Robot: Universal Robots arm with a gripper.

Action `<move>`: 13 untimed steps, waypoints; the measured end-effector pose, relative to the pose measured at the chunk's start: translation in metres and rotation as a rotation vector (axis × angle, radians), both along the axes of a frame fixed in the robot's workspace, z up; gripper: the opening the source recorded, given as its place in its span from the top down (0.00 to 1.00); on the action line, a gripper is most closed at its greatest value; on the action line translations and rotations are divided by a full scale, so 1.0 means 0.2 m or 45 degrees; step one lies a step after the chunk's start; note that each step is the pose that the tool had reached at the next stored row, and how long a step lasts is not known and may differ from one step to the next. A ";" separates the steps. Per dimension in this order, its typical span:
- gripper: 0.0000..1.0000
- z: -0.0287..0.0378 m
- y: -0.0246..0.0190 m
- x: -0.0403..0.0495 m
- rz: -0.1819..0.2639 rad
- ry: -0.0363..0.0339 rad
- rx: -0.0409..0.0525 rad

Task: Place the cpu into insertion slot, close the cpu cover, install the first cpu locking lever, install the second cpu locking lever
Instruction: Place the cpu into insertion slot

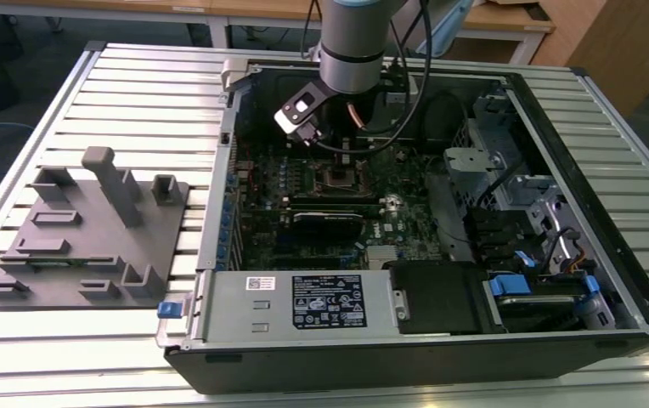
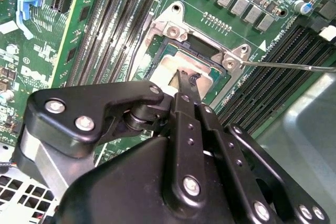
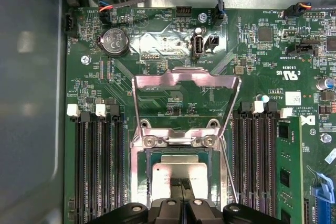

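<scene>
We list one small flat square cpu with a dull silver metal top, lying flat in the silver-rimmed square insertion slot on the green motherboard. We judge it light, rigid, slick-topped and fragile underneath, best held by opposite edges. The thin silver window-frame cpu cover stands swung up at one side of the slot. The black two-fingered tool has its tips drawn together at the cpu's top, clasping nothing that we see.
</scene>
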State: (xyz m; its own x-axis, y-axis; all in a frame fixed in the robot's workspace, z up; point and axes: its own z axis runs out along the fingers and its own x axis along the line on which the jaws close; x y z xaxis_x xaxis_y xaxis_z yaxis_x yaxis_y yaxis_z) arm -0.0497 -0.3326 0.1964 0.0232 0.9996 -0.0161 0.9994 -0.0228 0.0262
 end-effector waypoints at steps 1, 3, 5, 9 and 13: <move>0.90 -0.001 -0.001 -0.001 0.000 0.0006 -0.001; 0.90 -0.001 -0.002 -0.001 0.000 0.0009 -0.002; 0.90 0.000 -0.002 -0.001 0.000 0.0012 -0.002; 0.90 0.002 -0.002 -0.001 0.000 0.0006 -0.001; 0.90 0.028 0.002 0.001 0.000 -0.0016 0.002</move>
